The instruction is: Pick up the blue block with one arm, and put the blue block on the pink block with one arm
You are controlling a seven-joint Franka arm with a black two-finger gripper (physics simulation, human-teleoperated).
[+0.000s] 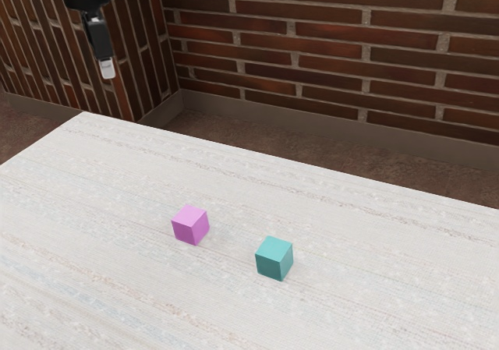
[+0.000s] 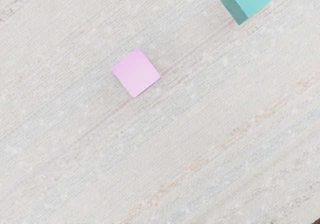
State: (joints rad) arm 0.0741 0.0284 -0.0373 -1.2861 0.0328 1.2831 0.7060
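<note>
Hanging high at the exterior view's upper left, the pincer (image 1: 107,70) points down in front of the brick wall (image 1: 327,46), well above the table (image 1: 374,233) and well apart from both blocks. Seen edge-on, it seems to carry nothing, and I cannot tell whether it stands wide or narrow. On the pale table the pink block (image 1: 190,224) sits flat near the middle. The blue block (image 1: 274,257), more teal than blue, rests on the table near the pink one, toward the exterior view's right and a little nearer the camera, not touching it. The wrist view looks down on both, apart on bare tabletop.
</note>
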